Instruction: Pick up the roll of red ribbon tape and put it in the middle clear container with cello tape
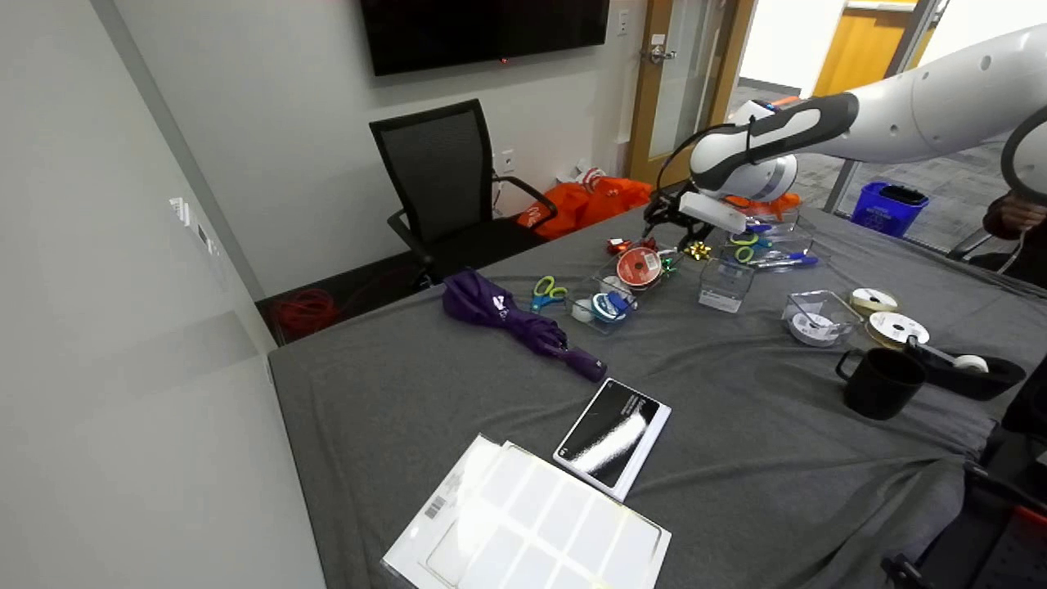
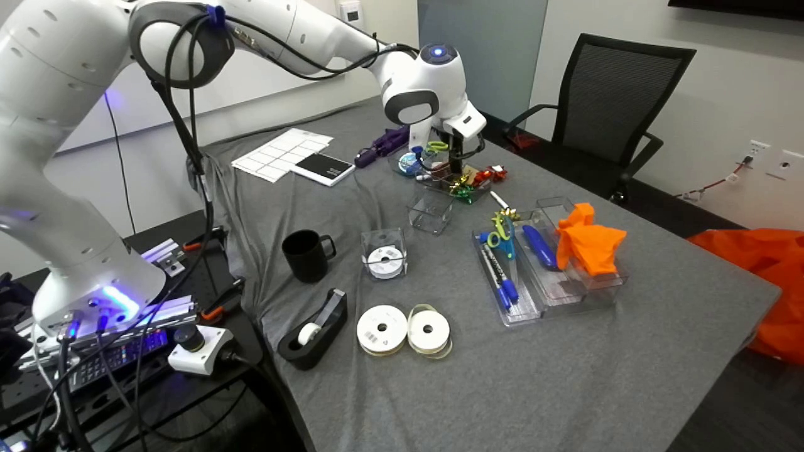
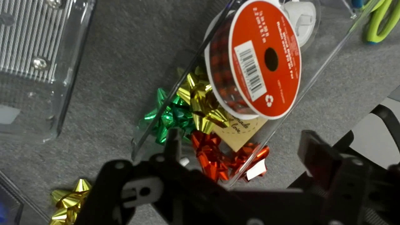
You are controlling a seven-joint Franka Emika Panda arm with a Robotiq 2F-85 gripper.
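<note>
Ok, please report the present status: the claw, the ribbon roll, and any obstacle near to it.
Claw open, nothing held. Ribbon roll tilted, already released. Gold bow close beside it, could perhaps hinder another grasp.

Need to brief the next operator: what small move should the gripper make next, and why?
Probably lift the open gripper straight up. The red ribbon roll sits tilted in the clear container, beside what looks like cello tape, so it may be placed already. The gripper holds nothing; the wrist view shows red bows between its jaws, which a sideways move might snag.
</note>
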